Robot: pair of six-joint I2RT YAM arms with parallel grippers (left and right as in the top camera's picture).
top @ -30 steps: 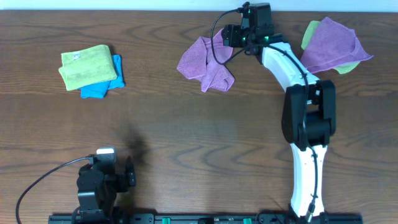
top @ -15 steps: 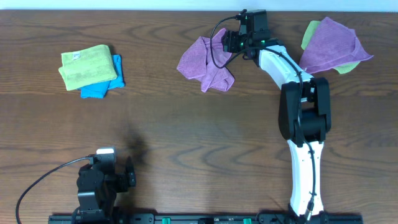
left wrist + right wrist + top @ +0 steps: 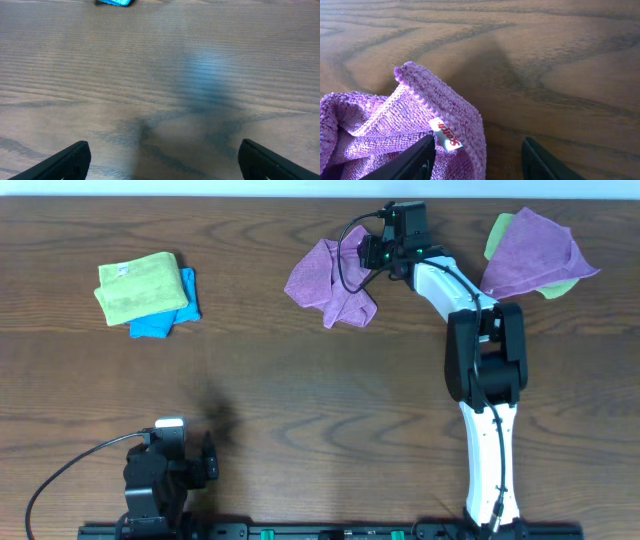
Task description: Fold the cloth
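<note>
The cloth (image 3: pixel 330 280) is a pinkish-purple towel lying crumpled at the far middle of the table. In the right wrist view its hemmed corner (image 3: pixel 435 110) with a small white tag (image 3: pixel 446 134) lies between my fingers. My right gripper (image 3: pixel 372 252) (image 3: pixel 477 165) is open at the cloth's right edge. One finger (image 3: pixel 412 161) rests against the cloth by the tag and the other stands over bare wood. My left gripper (image 3: pixel 185 460) (image 3: pixel 165 165) is open and empty, low over the table at the front left.
A darker violet cloth (image 3: pixel 535 248) lies on a yellow-green cloth (image 3: pixel 497 235) at the far right. A folded yellow-green cloth (image 3: pixel 140 285) sits on a blue cloth (image 3: pixel 160 320) at the far left. The blue cloth also shows at the top of the left wrist view (image 3: pixel 114 2).
My right arm has moved down a little, bringing the gripper closer onto the cloth's right edge. The cloth and the left arm have not moved.
</note>
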